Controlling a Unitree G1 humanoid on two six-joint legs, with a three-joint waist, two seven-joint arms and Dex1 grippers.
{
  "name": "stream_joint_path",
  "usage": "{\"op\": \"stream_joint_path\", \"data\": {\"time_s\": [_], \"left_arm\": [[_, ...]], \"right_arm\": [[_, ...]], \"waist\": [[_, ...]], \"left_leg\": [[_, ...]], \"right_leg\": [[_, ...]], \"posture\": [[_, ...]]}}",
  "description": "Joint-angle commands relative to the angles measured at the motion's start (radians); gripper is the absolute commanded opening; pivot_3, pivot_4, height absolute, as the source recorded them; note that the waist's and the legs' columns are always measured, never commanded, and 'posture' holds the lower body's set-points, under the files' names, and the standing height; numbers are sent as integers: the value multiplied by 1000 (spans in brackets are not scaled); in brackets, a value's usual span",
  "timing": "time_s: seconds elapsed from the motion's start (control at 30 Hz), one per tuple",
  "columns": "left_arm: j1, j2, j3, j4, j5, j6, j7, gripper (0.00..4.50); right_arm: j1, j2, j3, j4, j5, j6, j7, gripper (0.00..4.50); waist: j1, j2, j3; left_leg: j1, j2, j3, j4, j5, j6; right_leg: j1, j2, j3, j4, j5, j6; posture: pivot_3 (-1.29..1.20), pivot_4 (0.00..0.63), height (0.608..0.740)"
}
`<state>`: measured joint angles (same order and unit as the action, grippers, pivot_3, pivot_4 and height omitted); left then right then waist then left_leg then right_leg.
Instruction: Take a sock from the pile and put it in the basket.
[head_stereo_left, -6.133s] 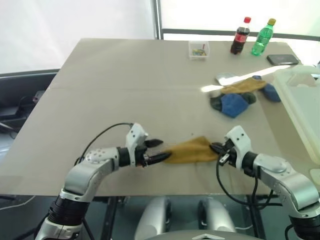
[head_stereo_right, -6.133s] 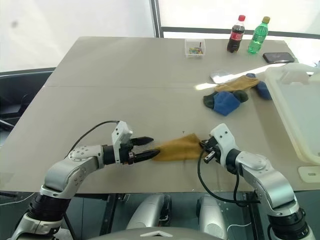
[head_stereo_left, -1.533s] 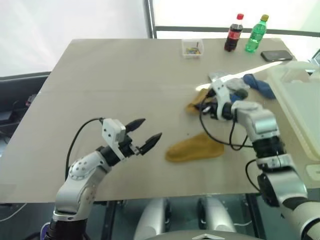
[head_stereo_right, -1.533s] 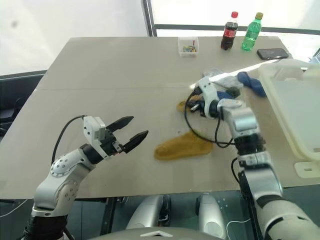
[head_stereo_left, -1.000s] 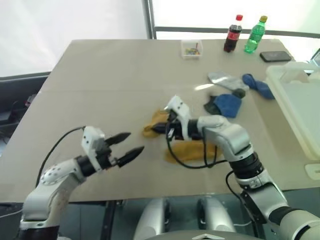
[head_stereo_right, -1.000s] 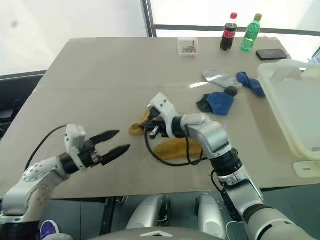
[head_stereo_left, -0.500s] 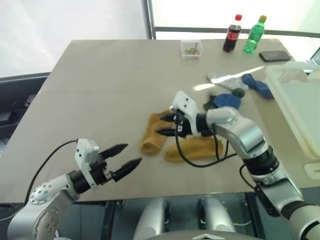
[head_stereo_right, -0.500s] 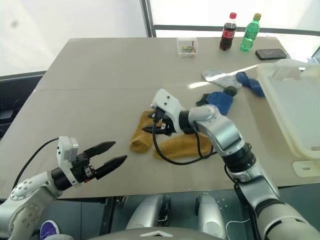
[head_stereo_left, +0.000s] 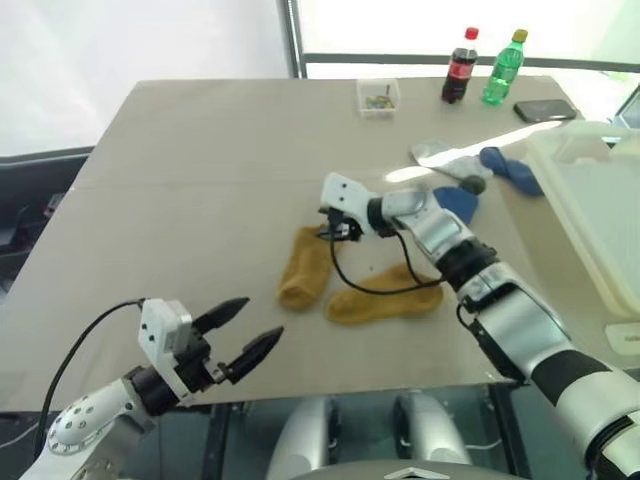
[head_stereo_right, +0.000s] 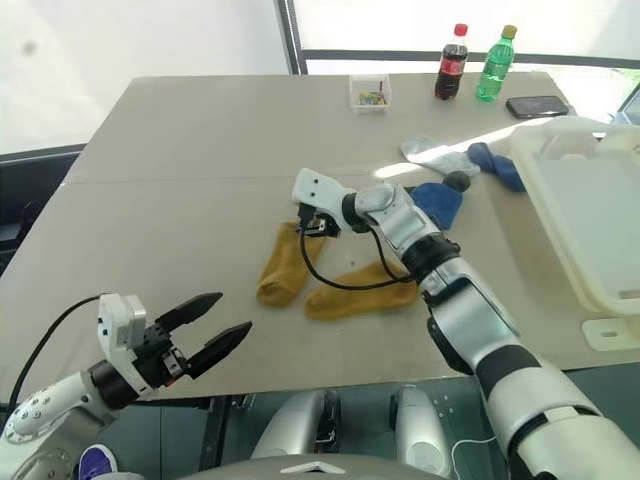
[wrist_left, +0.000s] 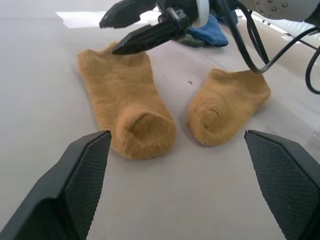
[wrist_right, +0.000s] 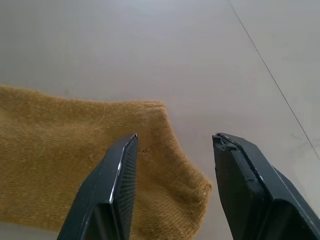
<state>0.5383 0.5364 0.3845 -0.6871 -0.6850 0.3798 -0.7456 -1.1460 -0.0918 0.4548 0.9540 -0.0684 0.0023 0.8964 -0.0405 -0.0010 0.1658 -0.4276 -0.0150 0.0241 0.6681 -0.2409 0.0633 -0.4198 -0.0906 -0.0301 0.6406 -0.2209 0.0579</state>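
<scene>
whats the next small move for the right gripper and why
Probably lower the right gripper and close it on the cuff of the left yellow sock. Its jaws stand open just over that cuff, holding nothing, and both yellow socks lie flat on the table, far from the basket.

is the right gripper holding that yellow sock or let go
Let go: the right gripper has its jaws open above the yellow sock's cuff, which lies flat on the table.
</scene>
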Motion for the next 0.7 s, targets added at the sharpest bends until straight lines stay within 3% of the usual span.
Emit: {"op": "stream_joint_path", "data": {"time_s": [0.03, 0.17, 0.33, 0.37, 0.53, 0.6, 0.7], "left_arm": [[40, -39, 26, -55, 21, -63, 25, 4500], [58, -54, 17, -56, 47, -91, 36, 4500], [34, -54, 8, -31, 58, -105, 43, 4500], [24, -55, 5, -23, 54, -104, 43, 4500], [-46, -54, -26, 28, 46, -71, 64, 4500], [-81, -50, -40, 51, 49, -61, 69, 4500], [-166, -49, -71, 92, 45, -21, 101, 4500]], "right_arm": [[-45, 26, -18, 117, -37, -61, 19, 2410], [-52, 35, -27, 204, -71, -63, 25, 2410], [-50, 27, -97, 241, -57, 9, -18, 284], [-43, 18, -114, 230, -50, 25, -17, 130], [41, -44, -211, 75, 8, 172, -32, 130], [128, -85, -213, -86, 1, 267, -37, 130], [314, -126, -239, -470, 4, 553, -109, 130]], "waist": [[-2, 0, 0], [-1, 1, 0], [2, 1, 0], [2, 1, 0], [6, 1, 0], [7, 1, 0], [15, 1, -1]], "left_leg": [[0, 0, 0, 0, 0, 0], [1, 0, 0, 0, 0, -1], [2, 0, 0, 0, -1, -2], [3, 0, 0, 0, -1, -2], [3, 0, 0, 0, 0, -1], [3, 0, 0, 0, 1, 0], [2, 0, -1, 0, 1, 3]], "right_leg": [[0, 0, 0, 0, 0, 0], [0, 0, 1, 0, 0, 0], [1, -1, 0, 1, 0, -1], [2, -1, 0, 1, 0, -1], [2, -1, 0, 1, 0, -1], [2, -1, 0, 1, 0, -1], [2, -6, 0, 1, 0, 0]], "posture": [[0, 150, 729], [0, 150, 729], [0, 150, 729], [0, 150, 729], [0, 150, 729], [0, 150, 729], [0, 150, 729]]}}
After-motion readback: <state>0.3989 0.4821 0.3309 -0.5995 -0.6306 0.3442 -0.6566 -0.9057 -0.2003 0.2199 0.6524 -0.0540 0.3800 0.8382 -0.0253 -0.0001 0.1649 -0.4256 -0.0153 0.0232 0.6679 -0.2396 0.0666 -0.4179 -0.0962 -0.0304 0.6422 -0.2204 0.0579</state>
